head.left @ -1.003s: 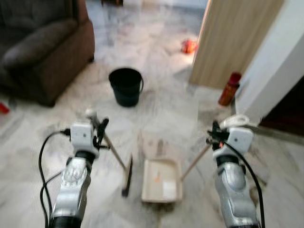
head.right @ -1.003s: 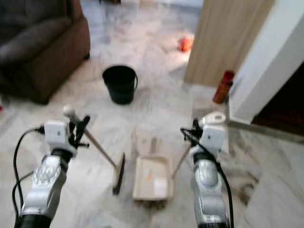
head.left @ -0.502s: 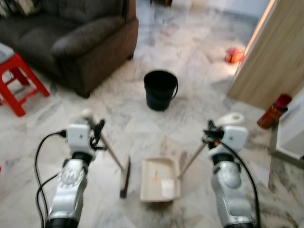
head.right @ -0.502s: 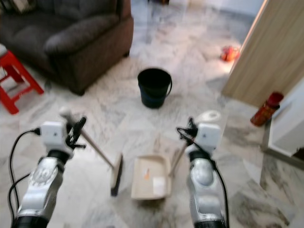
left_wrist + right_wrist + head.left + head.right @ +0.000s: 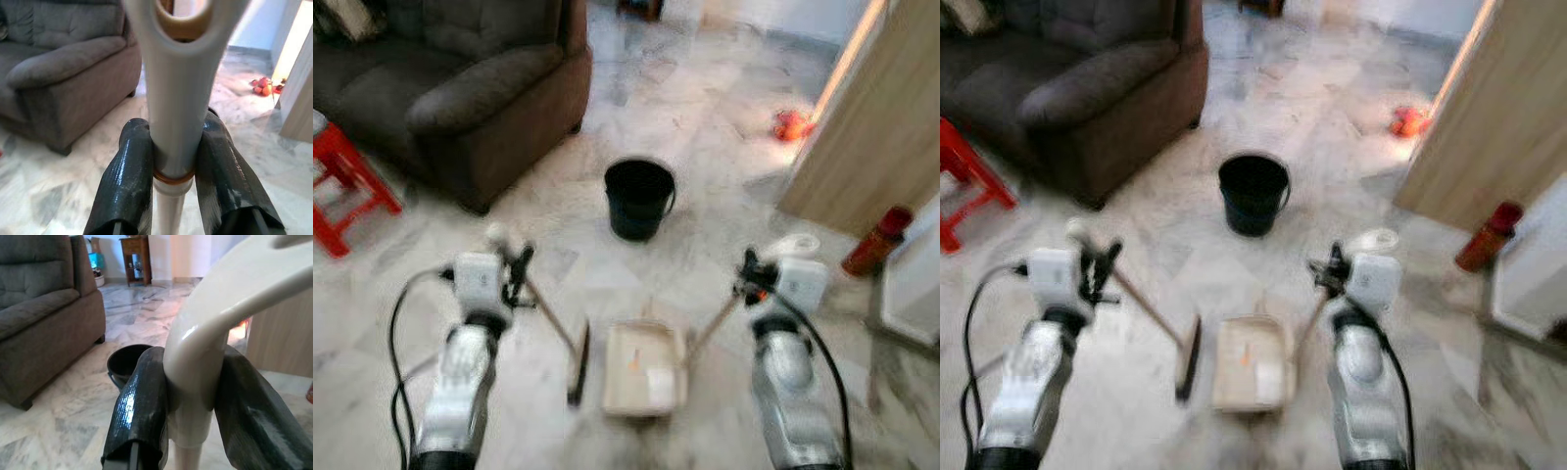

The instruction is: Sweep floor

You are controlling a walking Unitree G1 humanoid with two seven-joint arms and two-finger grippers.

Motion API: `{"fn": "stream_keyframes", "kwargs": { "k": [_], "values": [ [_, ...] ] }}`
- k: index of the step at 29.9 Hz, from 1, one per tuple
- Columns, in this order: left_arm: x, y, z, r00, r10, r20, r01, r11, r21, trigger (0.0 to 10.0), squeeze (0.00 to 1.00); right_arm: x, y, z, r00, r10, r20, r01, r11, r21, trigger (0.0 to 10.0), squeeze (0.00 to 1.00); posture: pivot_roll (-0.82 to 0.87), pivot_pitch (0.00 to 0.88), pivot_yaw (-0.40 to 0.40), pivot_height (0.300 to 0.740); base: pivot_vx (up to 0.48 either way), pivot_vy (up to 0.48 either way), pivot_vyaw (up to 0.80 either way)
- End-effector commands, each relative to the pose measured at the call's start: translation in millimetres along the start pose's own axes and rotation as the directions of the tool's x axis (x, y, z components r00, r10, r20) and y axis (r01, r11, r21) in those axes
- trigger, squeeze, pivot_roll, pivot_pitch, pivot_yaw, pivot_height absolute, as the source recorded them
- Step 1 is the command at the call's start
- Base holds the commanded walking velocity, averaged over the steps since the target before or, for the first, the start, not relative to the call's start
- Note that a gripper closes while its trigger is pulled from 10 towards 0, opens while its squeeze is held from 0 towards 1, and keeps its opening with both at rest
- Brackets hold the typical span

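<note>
We are looking down at a marble floor (image 5: 401, 294), and from what we can see the sweeping is nearly behind us. On the far left a red stool (image 5: 342, 186) is sitting beside a dark sofa (image 5: 460, 88), and no loose litter is showing on the tiles near us, though the head views are blurred.

Our left arm is bending up in front of us, and the left gripper (image 5: 519, 269) is pinching the white top of the broom (image 5: 576, 364) handle, both fingers (image 5: 128, 181) pressed tight against it in the wrist view. The handle is slanting down and inward to the brush head, which is resting on the floor just beside the dustpan (image 5: 644, 367).

That pan is lying flat between our arms with a small orange scrap and a pale patch inside, so we are judging the collecting as done. What is left looks like emptying it: the black bucket (image 5: 638, 198) is standing ahead, well apart from the pan.

Our right arm is mirroring the left, the right gripper (image 5: 751, 277) clamped on the dustpan's curved white handle. Further right, a red canister (image 5: 876, 242) is standing by a wooden door panel (image 5: 862, 127).
</note>
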State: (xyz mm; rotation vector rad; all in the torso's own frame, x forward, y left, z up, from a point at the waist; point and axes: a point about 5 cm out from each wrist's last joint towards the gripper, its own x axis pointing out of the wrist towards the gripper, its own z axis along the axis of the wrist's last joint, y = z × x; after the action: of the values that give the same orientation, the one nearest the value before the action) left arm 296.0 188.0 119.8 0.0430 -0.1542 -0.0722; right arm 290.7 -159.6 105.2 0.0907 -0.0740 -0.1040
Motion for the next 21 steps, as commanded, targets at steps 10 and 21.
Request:
{"fn": "stream_keyframes", "kwargs": {
  "k": [10,21],
  "values": [
    [0.8,-0.2,6.6,0.999,-0.001,0.032,0.001,1.000,0.016,10.0,0.00,1.0,1.6,8.9,0.999,0.012,0.044,-0.013,0.999,0.032,10.0,0.00,0.03,0.114,-0.009,0.740,0.288,0.000,0.00],
    [1.7,0.4,7.1,0.999,-0.001,0.033,0.000,1.000,0.018,10.0,0.00,1.8,1.8,10.2,0.999,0.012,0.051,-0.013,0.999,0.034,10.0,0.00,0.03,0.119,-0.006,0.740,0.287,0.000,0.00]
  ]
}}
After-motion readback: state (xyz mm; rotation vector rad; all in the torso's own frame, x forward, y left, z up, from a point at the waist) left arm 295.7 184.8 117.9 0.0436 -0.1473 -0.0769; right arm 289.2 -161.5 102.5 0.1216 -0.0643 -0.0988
